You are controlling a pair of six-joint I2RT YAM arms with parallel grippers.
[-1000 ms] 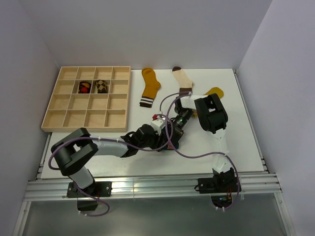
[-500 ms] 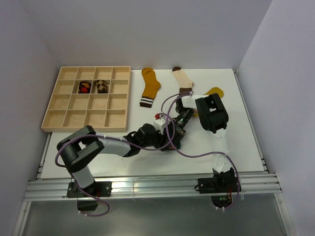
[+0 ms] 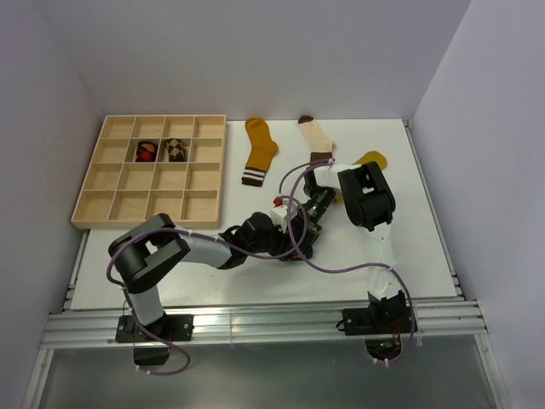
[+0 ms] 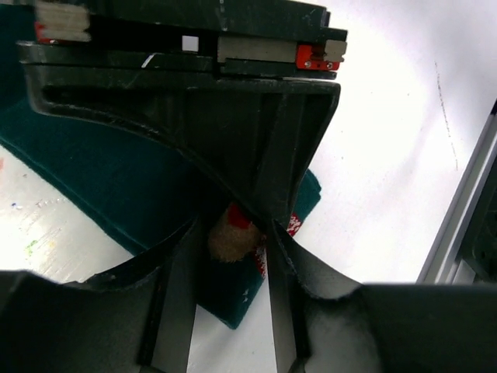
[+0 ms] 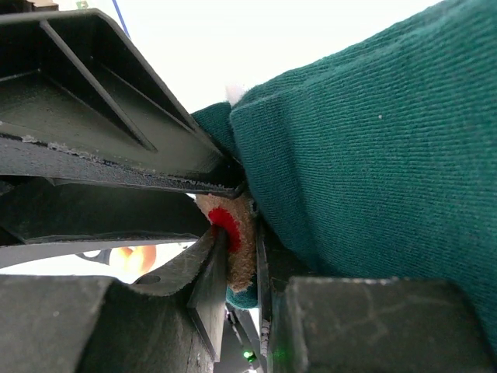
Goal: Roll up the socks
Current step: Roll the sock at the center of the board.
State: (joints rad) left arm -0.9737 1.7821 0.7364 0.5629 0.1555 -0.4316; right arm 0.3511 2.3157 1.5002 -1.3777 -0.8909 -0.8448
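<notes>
A teal sock lies on the white table under both grippers. Its end carries a tan patch with a red mark. My right gripper is shut on that folded end; the rest of the sock bulges beside it. My left gripper comes from the opposite side, and both its fingers touch the same end. In the top view the two grippers meet at the table's middle. A mustard sock, a cream sock and a yellow sock lie flat at the back.
A wooden compartment tray stands at the back left, with two rolled socks in neighbouring cells. The metal rail of the table's near edge runs close beside the left gripper. Cables loop over the table around both arms.
My left arm has slid a little to the right, toward the right gripper, and its jaws have narrowed onto the sock's end. The right arm has stayed put.
</notes>
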